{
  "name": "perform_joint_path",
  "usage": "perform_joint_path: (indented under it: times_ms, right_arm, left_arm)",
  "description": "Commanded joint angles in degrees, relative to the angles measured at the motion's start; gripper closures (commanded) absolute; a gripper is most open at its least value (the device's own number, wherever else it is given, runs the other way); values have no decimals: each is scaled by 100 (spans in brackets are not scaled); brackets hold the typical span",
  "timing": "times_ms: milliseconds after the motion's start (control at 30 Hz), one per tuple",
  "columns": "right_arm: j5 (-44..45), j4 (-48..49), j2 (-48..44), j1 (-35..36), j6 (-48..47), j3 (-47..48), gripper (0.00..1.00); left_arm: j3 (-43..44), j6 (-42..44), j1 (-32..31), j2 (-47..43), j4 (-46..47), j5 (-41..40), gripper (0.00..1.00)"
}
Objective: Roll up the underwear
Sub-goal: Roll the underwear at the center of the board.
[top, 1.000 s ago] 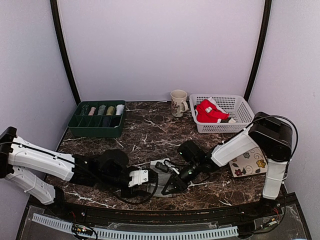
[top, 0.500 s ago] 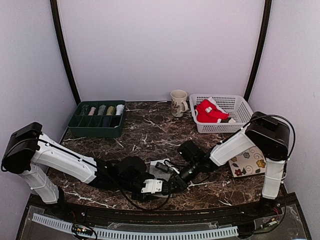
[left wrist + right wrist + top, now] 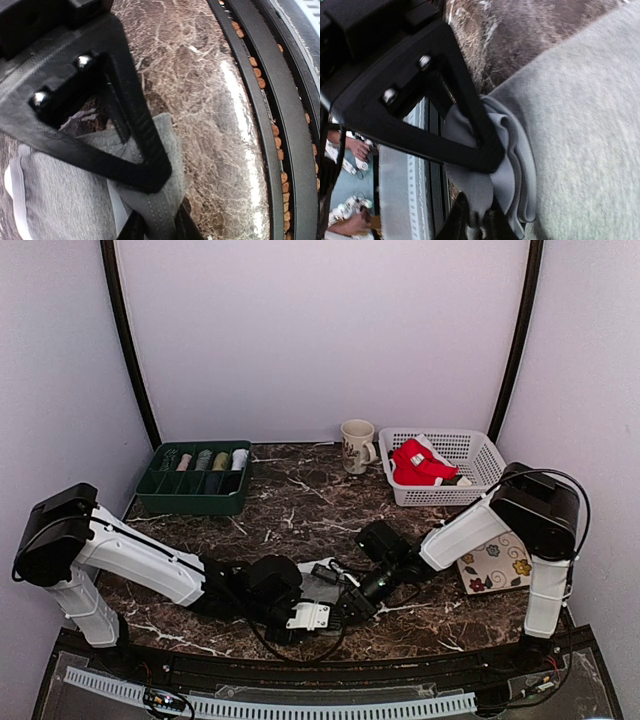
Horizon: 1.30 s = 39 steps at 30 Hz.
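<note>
A bunched hem of the light grey underwear (image 3: 60, 185) was clamped in both left gripper (image 3: 156, 210) and right gripper (image 3: 482, 192); it could be tugged free from between the jaws if pulled unevenly.

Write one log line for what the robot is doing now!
left fingers: shut on grey underwear | right fingers: shut on grey underwear | red underwear: in white basket
</note>
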Motion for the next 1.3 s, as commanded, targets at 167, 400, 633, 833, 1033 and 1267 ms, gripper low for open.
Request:
perform_joint_path:
  times_ms: [167, 400, 633, 833, 1033, 1267]
  right_arm:
    - [1243, -679, -890, -236, -393, -200, 56]
    - [2512, -233, -2936, -8, -581, -1445, 46]
    - [3810, -332, -3817, 983, -1151, -1713, 49]
    - [4443, -138, -3331, 1705, -1746, -1365, 51]
    - [4757, 148, -2343, 2019, -2416, -815, 52]
    - [5140, 453, -1783, 2126, -2665, -585, 50]
  left_arm:
    - [325, -982, 298, 72, -1496, 1479, 87]
    - [727, -1545, 1091, 398, -2161, 3380, 88]
    - [1081, -1668, 1704, 1319, -2488, 5020, 88]
    - [1262, -1553, 2104, 1780, -2554, 5658, 88]
    - [1501, -1420, 2266, 2075, -2661, 5818, 85]
    - [1521, -1422, 2289, 2215, -2604, 5897, 84]
